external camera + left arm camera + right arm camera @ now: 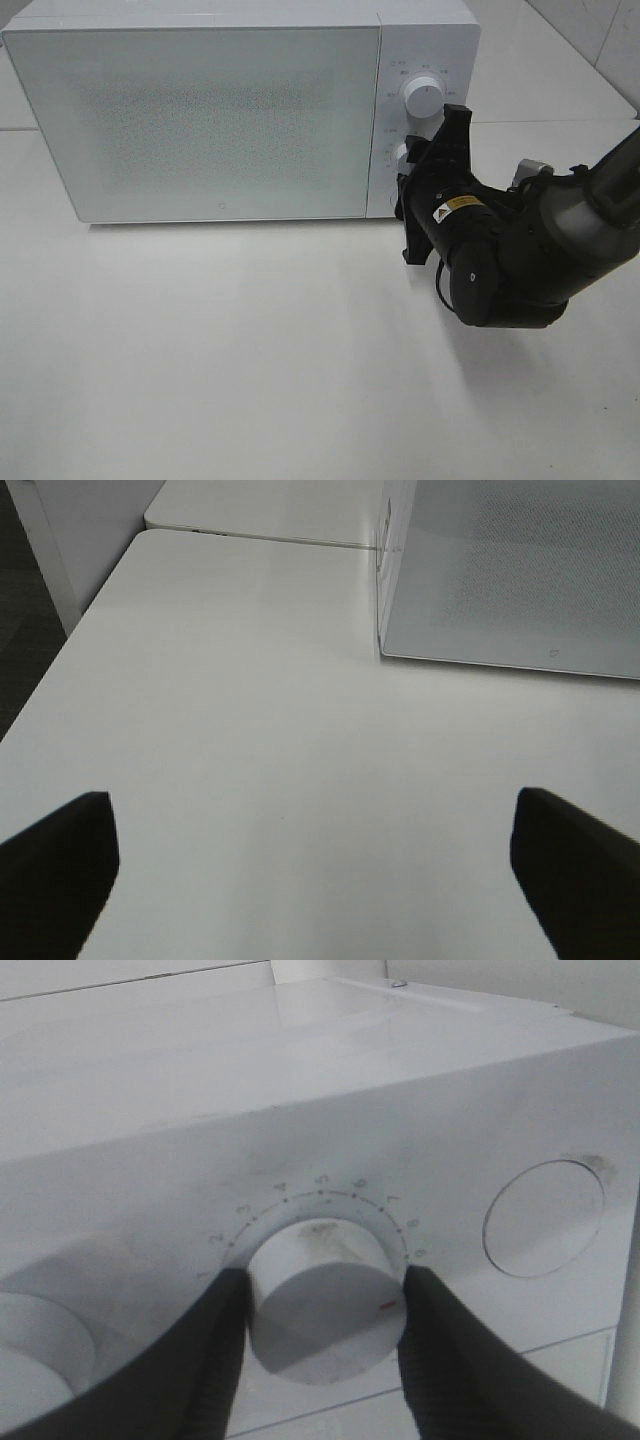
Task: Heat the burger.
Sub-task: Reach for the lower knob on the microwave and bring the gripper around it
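Observation:
No burger shows in any view. The white microwave stands at the back of the table with its frosted door closed. My right gripper reaches to its control panel. There its black fingers are shut on either side of the lower round knob, which has a ring of numbers around it. My left gripper is open above the bare table, with nothing between its fingers. It is near the microwave's left front corner and does not appear in the exterior high view.
An upper knob sits above the held one on the panel. A round button is beside the held knob. The white table spreads in front of the microwave. Its left edge drops to a dark floor.

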You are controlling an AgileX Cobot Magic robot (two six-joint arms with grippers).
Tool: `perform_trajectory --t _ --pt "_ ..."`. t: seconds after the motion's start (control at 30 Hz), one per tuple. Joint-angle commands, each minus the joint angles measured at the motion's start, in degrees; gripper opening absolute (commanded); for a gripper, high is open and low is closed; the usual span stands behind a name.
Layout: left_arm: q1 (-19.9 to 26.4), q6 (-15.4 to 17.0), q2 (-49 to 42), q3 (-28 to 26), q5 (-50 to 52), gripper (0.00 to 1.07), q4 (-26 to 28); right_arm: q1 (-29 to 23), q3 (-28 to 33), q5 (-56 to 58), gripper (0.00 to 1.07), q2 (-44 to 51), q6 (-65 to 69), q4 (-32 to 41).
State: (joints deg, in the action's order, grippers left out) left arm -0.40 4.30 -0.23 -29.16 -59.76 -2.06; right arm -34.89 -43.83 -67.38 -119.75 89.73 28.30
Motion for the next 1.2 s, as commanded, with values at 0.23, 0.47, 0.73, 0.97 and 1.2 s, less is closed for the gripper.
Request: perform_trajectory --t 0.23,0.47,0.73,0.97,1.2 --pt "0.11 0.23 -1.09 0.17 0.63 1.00 0.17 -0.97 -2.75 -12.72 0.00 0.92 1.09 -13.18" --pt "0.11 0.23 -1.09 0.17 0.63 1.00 0.17 -0.97 -2.75 -12.49 0.03 0.92 1.09 -12.78" --pt "0.11 0.23 -1.09 0.17 0.63 1.00 0.17 -0.97 -2.75 -11.92 0.15 0.92 0.29 -11.46" --pt "0.11 0.23 -1.09 0.17 0.63 1.00 0.17 -0.97 -2.75 -7.62 0.39 0.92 -1.15 -7.05" --pt "0.11 0.23 -1.09 0.17 0.63 1.00 0.17 -0.97 -2.75 -4.41 0.56 0.92 -6.36 -2.06"
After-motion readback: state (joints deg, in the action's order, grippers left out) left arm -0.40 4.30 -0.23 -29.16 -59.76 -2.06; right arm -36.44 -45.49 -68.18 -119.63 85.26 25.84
